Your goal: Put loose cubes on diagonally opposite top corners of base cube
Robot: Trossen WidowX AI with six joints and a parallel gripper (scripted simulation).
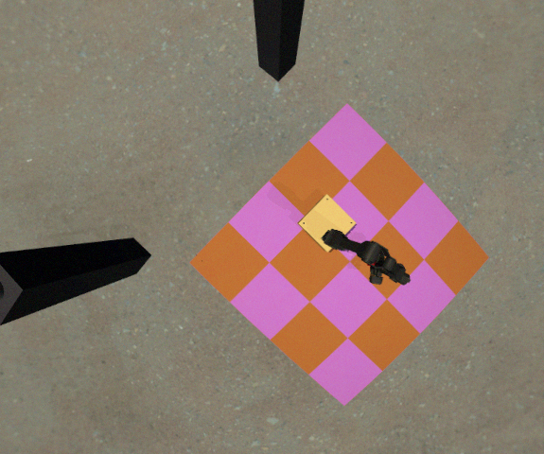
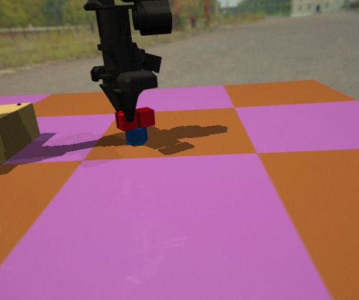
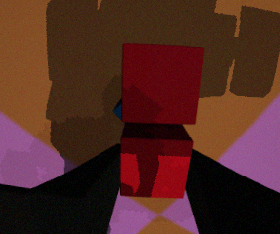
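The blue base cube (image 2: pixel 136 137) (image 3: pixel 118 111) stands on the checkered mat, mostly hidden from above by red. One red cube (image 2: pixel 147 117) (image 3: pixel 161 83) sits level over one side of its top. My gripper (image 2: pixel 128 118) (image 3: pixel 152 153) is shut on the other red cube (image 2: pixel 120 122) (image 3: pixel 173 175), held beside the first at about the same height, over the base's other side. In the wrist view a narrow dark strip lies between the two red cubes. Whether the held cube touches the base's top, and the exact gap, I cannot tell. The overhead view shows only a speck of red under the arm.
A tan block (image 1: pixel 324 212) (image 2: pixel 14 135) carries the arm (image 1: pixel 373 252) (image 2: pixel 115 39) and stands left of the cubes in the exterior view. The orange and pink mat (image 1: pixel 347 363) (image 2: pixel 179 209) lies under everything. Black posts (image 1: pixel 279 39) (image 1: pixel 66 269) stand beyond the mat.
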